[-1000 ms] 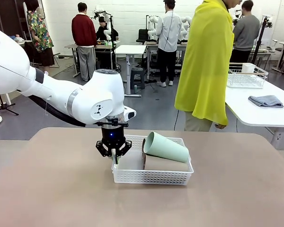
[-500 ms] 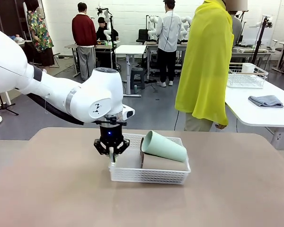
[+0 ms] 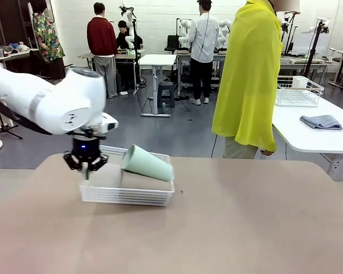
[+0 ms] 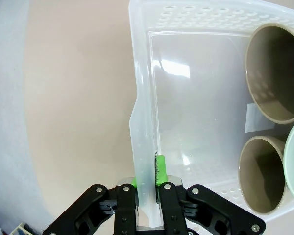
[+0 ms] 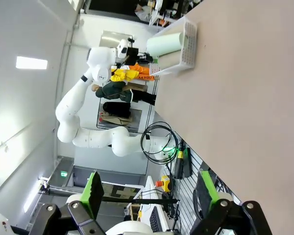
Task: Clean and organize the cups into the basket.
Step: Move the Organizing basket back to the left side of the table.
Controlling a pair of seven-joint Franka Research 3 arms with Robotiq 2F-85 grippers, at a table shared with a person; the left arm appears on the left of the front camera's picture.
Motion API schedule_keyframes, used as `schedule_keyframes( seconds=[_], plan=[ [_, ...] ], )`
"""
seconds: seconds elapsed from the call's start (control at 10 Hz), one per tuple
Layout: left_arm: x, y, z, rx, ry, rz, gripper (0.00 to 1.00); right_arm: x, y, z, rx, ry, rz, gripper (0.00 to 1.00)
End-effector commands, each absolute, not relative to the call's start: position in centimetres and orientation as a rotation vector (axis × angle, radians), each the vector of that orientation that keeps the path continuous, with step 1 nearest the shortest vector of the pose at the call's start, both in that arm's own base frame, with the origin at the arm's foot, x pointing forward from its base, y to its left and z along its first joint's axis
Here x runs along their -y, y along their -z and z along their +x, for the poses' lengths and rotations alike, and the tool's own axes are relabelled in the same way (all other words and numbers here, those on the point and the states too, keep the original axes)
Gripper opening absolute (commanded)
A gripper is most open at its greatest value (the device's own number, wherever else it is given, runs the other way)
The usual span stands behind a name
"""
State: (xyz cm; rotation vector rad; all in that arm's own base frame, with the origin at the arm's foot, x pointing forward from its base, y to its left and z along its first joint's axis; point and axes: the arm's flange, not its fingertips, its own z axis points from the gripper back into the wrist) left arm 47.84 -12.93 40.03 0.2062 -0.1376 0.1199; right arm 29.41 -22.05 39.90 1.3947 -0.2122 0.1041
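Front view: the left arm reaches in from the left side, and the left gripper (image 3: 86, 169) points straight down at the left end of the basket (image 3: 126, 196). Its jaws are clamped together on the basket's left wall. The basket sits on the brown table (image 3: 246, 228), left of centre. Inside it, the mint cup (image 3: 147, 164) lies on its side, tilted, its open mouth facing left, resting on top of a taupe cup (image 3: 146, 181) that also lies on its side. A person in a yellow top (image 3: 248, 74) stands at the far side of the table, right of centre. On a white table at far right are a grey cloth (image 3: 321, 121) and a white wire-framed crate (image 3: 297, 91).

Left wrist view: the green pads (image 4: 160, 169) grip the thin white rim of the basket wall, one finger inside, one outside. Two taupe cups lie in the basket with mouths facing the camera: the upper taupe cup (image 4: 274, 73) and the lower taupe cup (image 4: 259, 174). An edge of the mint cup shows at the right border. The basket floor beside the cups is bare.

Right wrist view: the right gripper (image 5: 149, 193) has its fingers spread wide apart and holds nothing. It is well away from the basket, which shows far across the table with the mint cup on top.
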Motion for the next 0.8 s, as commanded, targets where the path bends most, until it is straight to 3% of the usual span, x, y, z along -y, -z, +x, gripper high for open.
schedule_keyframes(
  seconds=[0.0, 0.2, 0.7],
  plan=[
    [9.7, -40.4, 46.3, 0.130, -0.076, 0.237, 0.06, 22.1, -39.9, 29.6, 0.237, -0.111, 1.391, 1.00],
    [6.9, -40.9, 45.7, 0.079, -0.073, 0.221, 0.06, 22.1, -39.9, 29.6, 0.237, -0.111, 1.391, 1.00],
    [8.8, -40.0, 47.1, 0.110, -0.105, 0.221, 0.06, 22.1, -39.9, 29.6, 0.237, -0.111, 1.391, 1.00]
  ],
)
